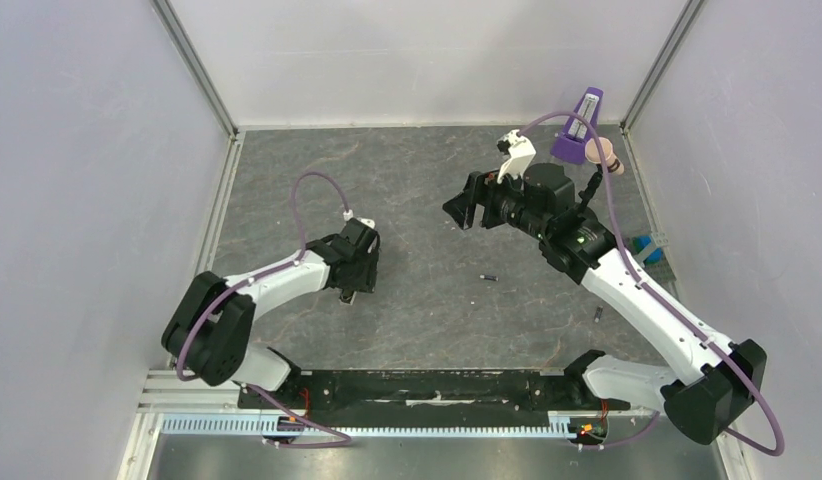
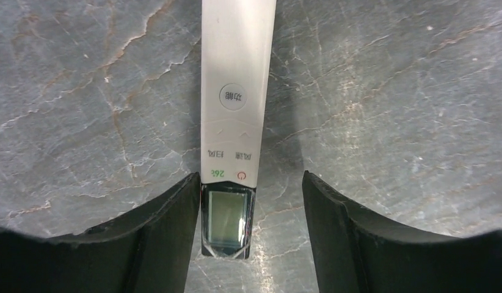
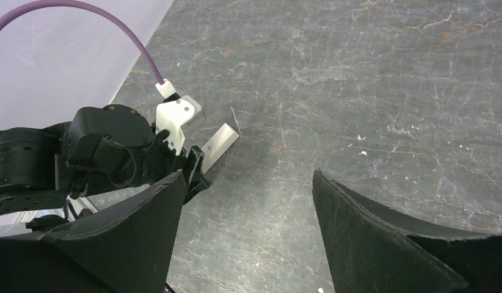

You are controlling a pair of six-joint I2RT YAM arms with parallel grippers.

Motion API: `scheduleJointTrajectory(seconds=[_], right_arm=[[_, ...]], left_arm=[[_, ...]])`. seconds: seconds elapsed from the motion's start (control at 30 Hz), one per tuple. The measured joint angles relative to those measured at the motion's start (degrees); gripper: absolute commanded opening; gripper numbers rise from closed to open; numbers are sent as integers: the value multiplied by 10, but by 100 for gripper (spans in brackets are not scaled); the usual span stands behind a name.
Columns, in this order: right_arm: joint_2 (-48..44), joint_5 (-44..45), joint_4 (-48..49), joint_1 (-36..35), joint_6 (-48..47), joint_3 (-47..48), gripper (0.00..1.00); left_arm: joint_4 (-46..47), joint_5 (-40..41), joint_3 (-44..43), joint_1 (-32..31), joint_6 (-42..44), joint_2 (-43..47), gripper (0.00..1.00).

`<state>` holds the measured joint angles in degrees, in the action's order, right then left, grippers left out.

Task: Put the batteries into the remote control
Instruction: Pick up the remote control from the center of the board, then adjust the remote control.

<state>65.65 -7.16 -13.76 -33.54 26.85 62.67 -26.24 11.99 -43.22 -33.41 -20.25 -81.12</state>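
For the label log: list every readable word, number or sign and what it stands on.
"功能", upside down: round button on the remote control.
"扫风", "风速": its white face.
"26", green, next character unclear: by the display.
Red power sign: beside that.
Other views: nothing readable.

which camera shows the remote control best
Left wrist: the remote control fills the middle, screen and buttons readable. Right wrist shows only its white end; from the top the left gripper hides it.

White remote control (image 2: pixel 238 91) lies flat, face up, left of the table's (image 1: pixel 417 200) centre. One battery (image 1: pixel 489 277) lies mid-table, a second battery (image 1: pixel 598 314) nearer the right edge.
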Motion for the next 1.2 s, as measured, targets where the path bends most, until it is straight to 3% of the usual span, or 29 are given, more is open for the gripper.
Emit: scheduleJointTrajectory(seconds=[0.13,0.27,0.33,0.53,0.8,0.93,1.2], right_arm=[[0,2,-1,0,1,-7,80],[0,5,0,0,2,-9,80],[0,5,0,0,2,-9,81],[9,-3,0,0,-1,-9,86],[38,-48,3,0,-11,-11,98],[36,-72,31,0,3,-19,98],[8,-145,186,0,144,-73,96]], left_arm=[[3,4,-5,-1,-10,-35,55],[8,13,-18,-1,-22,-50,14],[10,17,-23,-1,-25,-55,2],[-16,-25,-53,0,-13,-51,2],[-29,-290,-132,3,-3,70,2],[40,-420,-142,19,-87,118,2],[333,-577,-91,33,-367,132,2]])
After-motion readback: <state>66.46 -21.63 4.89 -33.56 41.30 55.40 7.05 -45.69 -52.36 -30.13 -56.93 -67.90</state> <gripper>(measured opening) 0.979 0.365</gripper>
